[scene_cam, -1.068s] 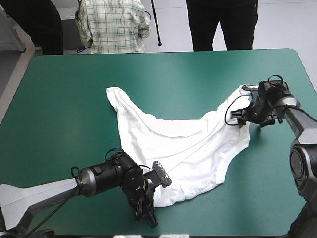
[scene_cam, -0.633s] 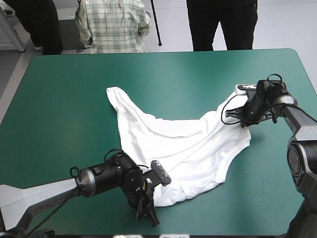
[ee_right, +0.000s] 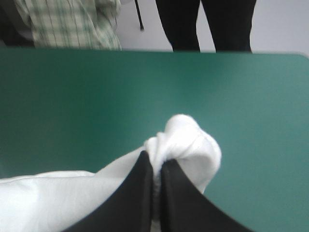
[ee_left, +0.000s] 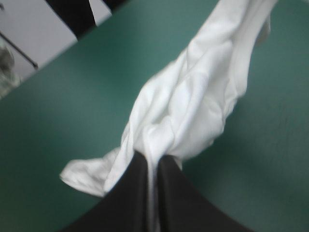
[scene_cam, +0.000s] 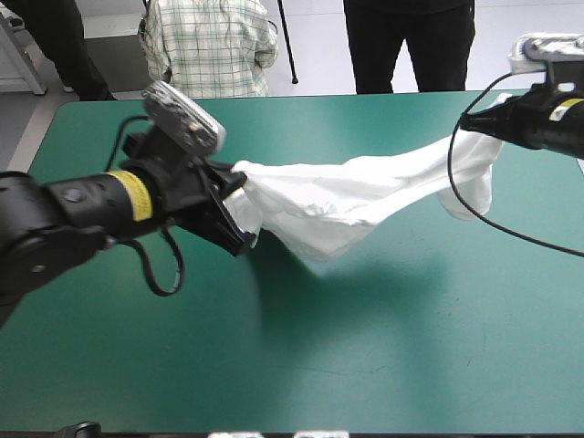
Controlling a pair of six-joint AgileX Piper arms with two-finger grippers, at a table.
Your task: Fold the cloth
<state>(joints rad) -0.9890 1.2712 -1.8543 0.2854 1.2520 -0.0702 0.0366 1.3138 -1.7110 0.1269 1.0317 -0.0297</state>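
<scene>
Lifted off the table point(scene_cam: 383, 356), the T-shirt point(scene_cam: 365, 196) now sags between left gripper point(ee_left: 150, 157) and right gripper point(ee_right: 155, 162), both pinching bunched ends; folding hasn't begun.

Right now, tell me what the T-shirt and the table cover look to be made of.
The T-shirt: soft matte white fabric, probably cotton knit; it sags and creases between the left claw and right claw. The teal-green cover: smooth, dull, faint marks; material unclear, maybe vinyl.
</scene>
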